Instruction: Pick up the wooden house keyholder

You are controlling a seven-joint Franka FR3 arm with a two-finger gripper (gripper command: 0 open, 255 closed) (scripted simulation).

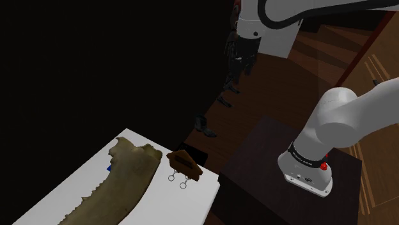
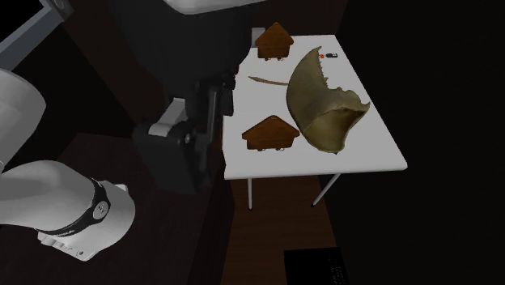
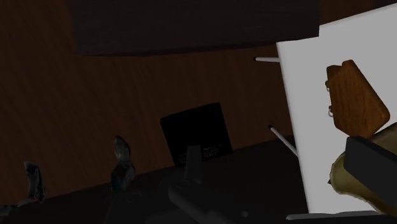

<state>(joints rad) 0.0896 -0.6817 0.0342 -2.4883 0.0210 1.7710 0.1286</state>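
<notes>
Keyholder [image 1: 181,164], a brown wooden house shape with 2 metal rings [image 1: 177,181] at its edge, lies flat at the far right corner of the white table [image 1: 77,185] in the shoulder view, just beside the broad end of an olive, jagged-edged shell-like piece [image 1: 125,176]. Near that piece's other end I see a second house shape [image 2: 275,39]. I have the gripper [image 1: 238,70] hanging high, well apart from the table beyond its far side, and I cannot make out whether it is spread or closed.
</notes>
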